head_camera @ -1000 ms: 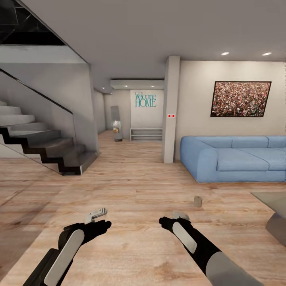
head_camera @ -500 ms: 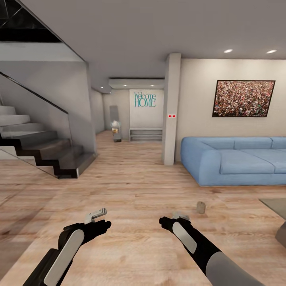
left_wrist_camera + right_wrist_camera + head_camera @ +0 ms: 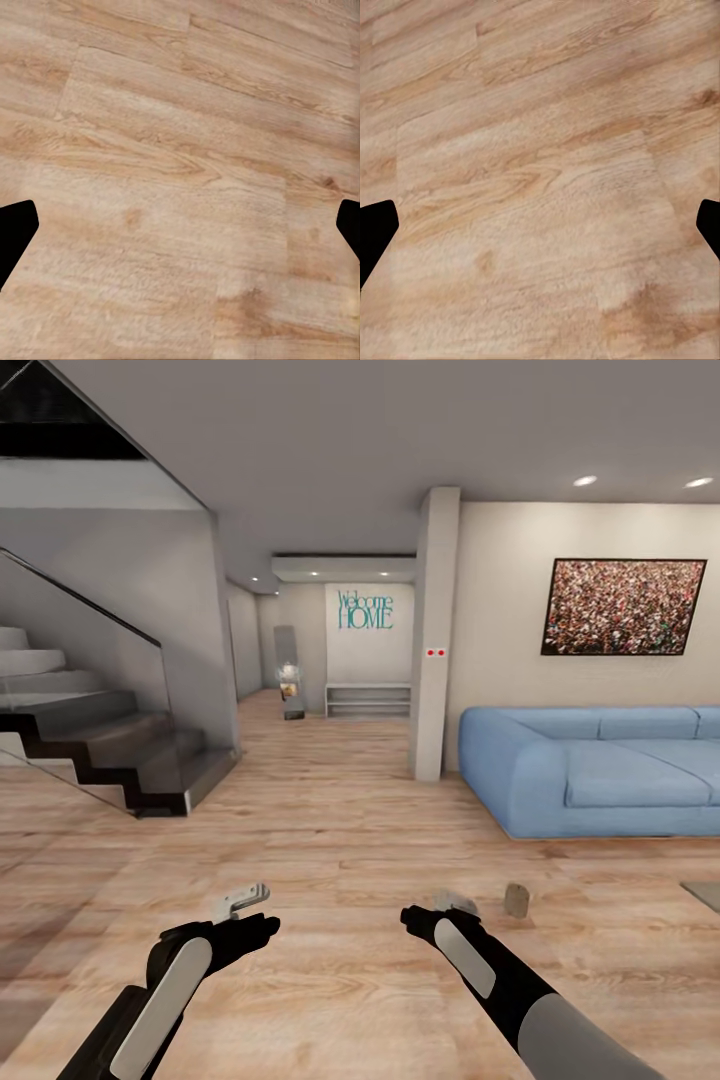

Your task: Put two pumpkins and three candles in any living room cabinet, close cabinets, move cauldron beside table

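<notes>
Pale wood planks of the floor (image 3: pixel 340 840) run under both arms, which hang low over the boards. A single beige candle (image 3: pixel 516 900) stands upright on the floor, in front of the blue sofa (image 3: pixel 590 770) and just beside the right gripper (image 3: pixel 455 903). Well apart from the sofa, past the candle, the left gripper (image 3: pixel 243 900) holds nothing. Both wrist views show fingertips spread wide at the frame edges over bare floor, so each gripper is released and empty.
</notes>
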`<state>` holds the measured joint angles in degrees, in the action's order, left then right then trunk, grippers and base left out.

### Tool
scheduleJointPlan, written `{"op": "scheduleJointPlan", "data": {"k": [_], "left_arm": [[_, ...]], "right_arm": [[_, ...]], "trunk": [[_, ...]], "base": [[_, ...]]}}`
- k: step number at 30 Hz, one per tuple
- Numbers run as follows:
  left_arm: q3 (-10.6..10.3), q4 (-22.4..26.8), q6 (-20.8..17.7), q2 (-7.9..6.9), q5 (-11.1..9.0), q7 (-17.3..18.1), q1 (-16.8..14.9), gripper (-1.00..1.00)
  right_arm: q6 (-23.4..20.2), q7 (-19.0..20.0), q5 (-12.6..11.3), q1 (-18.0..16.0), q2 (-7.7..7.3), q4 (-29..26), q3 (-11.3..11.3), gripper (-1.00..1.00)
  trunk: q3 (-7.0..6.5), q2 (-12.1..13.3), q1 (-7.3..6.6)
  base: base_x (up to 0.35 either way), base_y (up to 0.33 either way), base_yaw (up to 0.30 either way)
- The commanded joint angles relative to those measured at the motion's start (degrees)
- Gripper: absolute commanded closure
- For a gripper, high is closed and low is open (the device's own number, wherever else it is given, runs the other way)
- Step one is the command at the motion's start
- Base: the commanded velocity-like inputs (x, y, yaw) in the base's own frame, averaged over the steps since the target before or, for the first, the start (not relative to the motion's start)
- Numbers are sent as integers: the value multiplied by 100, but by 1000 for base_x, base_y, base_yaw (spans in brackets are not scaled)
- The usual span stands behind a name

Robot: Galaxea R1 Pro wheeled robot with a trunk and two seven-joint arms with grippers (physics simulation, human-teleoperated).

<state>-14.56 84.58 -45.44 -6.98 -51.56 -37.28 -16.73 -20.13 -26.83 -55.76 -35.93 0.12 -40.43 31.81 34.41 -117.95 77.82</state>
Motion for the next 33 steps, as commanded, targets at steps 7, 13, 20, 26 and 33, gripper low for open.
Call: {"op": "scheduleJointPlan", "data": {"k": [7,13,20,26,33], "left_arm": [[-11,5,0,-2,-56,-60,-6,-100],[-11,-9,0,-3,-56,-60,-6,-100],[-11,-11,0,-3,-56,-60,-6,-100],[-11,-10,0,-5,-56,-60,-6,-100],[-11,-10,0,-5,-56,-60,-6,-100]], "right_arm": [[-9,-43,-32,-9,-3,-8,19,-100],[-9,-42,-32,-5,4,-8,19,-100],[-9,-42,-32,-4,14,-8,19,-100],[-9,-42,-32,-7,14,-8,20,-100],[-9,-42,-32,-5,14,-8,20,-100]], "trunk": [[7,-3,2],[7,-3,2],[7,-3,2],[7,-3,2],[7,-3,2]], "base": [[300,0,0],[300,0,0],[300,0,0],[300,0,0],[299,0,0]]}}
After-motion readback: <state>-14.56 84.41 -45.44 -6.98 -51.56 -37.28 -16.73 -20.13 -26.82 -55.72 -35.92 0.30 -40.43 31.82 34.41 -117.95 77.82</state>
